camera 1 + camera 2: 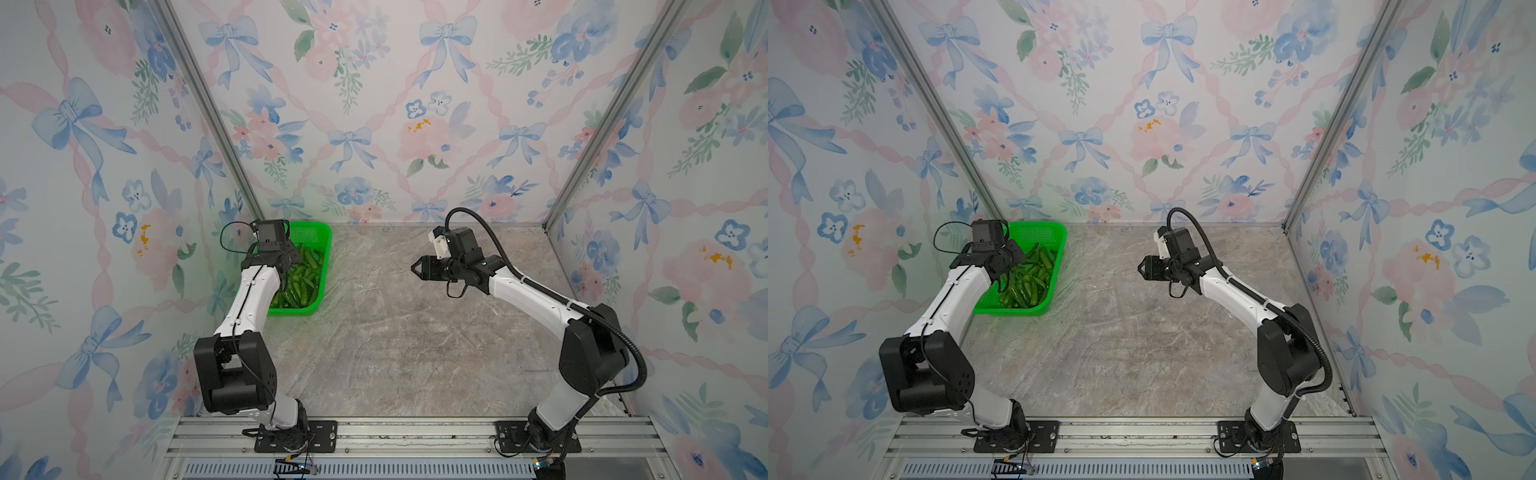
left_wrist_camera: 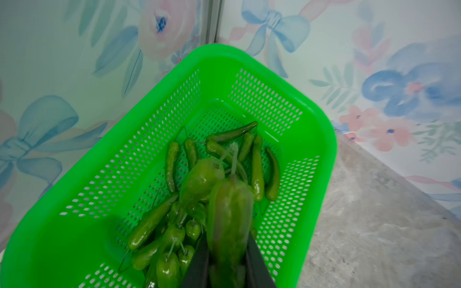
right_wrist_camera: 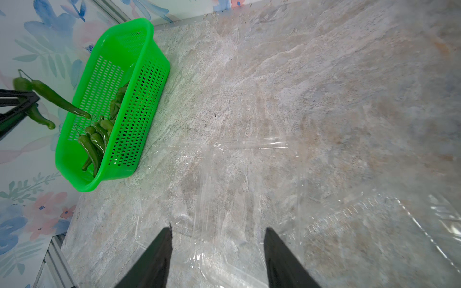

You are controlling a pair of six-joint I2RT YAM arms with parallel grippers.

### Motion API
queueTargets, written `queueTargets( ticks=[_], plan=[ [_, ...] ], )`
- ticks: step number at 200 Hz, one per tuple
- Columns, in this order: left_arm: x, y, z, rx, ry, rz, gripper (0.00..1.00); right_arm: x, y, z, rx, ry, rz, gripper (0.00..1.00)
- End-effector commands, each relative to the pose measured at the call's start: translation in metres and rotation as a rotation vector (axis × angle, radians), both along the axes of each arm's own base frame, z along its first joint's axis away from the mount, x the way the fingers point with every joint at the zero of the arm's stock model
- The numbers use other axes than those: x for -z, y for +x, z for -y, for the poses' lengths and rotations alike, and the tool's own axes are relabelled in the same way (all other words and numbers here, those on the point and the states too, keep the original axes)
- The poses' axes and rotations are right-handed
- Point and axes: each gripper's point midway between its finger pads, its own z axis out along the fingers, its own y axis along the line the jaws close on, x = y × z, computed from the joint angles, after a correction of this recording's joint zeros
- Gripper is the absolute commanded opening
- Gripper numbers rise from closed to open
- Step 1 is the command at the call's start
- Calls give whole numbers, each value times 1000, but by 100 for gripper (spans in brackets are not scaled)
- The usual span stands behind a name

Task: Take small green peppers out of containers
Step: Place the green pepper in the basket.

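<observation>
Left wrist view first: left gripper clamped on two small green peppers, dark fingers pressing in from either side, held above the green basket. Blurred here, stems leading away from the camera, long axes roughly along the basket's length.

Right wrist view, the held pair at the left gripper: one long and slim, stem end high, tip slanting down toward the basket; the second hanging below the fingers, curved, tip down. Glossy dark green, with thin pale stems.

Lying in the basket, a loose pile of more peppers: well over a dozen, not countable exactly, mostly lengthwise along the basket, a few crossed.

Right gripper: fingers spread apart, gripping nothing, poised over clear containers on the marbled table. Two container outlines made out: one opened flat beneath the fingers, another container at the frame edge. Hardly discernible in both top views.

One basket, set in the far left corner; right gripper over mid-table, well apart from it.
</observation>
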Motion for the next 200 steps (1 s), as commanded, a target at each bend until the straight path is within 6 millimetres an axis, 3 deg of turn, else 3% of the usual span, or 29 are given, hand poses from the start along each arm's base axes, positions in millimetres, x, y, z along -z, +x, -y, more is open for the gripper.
queueTargets(
  ticks=[1, 19, 30, 68, 71, 74, 76, 83, 121, 125, 148, 176, 200],
  plan=[
    [21, 3, -8, -25, 13, -59, 10, -3, 0, -16, -55, -2, 1, 59],
    [29, 8, -9, -20, 13, -77, 21, -1, 0, -19, -64, -9, -1, 59],
    [31, 9, -7, -7, 8, -77, 34, 0, -1, -19, -66, -13, 2, 59],
    [21, 12, -1, 46, 9, -30, 51, 1, -4, -6, -48, -83, 17, 65],
    [19, 12, -1, 48, 9, -19, 53, 1, -4, -4, -46, -93, 20, 70],
    [17, 12, 0, 50, 10, -7, 53, 0, -5, -2, -46, -101, 23, 91],
    [16, 12, 0, 51, 10, 0, 54, 0, -5, -1, -47, -107, 26, 100],
    [12, 11, 1, 58, 10, 24, 55, -1, -6, 3, -44, -131, 37, 97],
    [-17, -1, -4, 27, 85, 205, 57, -8, 0, 47, 68, -210, 91, 97],
    [-21, -3, -5, 21, 99, 227, 57, -18, 0, 54, 92, -210, 119, 97],
    [-43, -12, 0, 43, 162, 376, 59, -35, 5, 100, 269, -311, 252, 97],
    [-48, -38, 8, 51, 305, 517, 63, -51, 3, 156, 469, -410, 430, 97],
    [-33, -64, 23, 68, 425, 611, 72, -36, -5, 173, 387, -618, 529, 97]
  ],
)
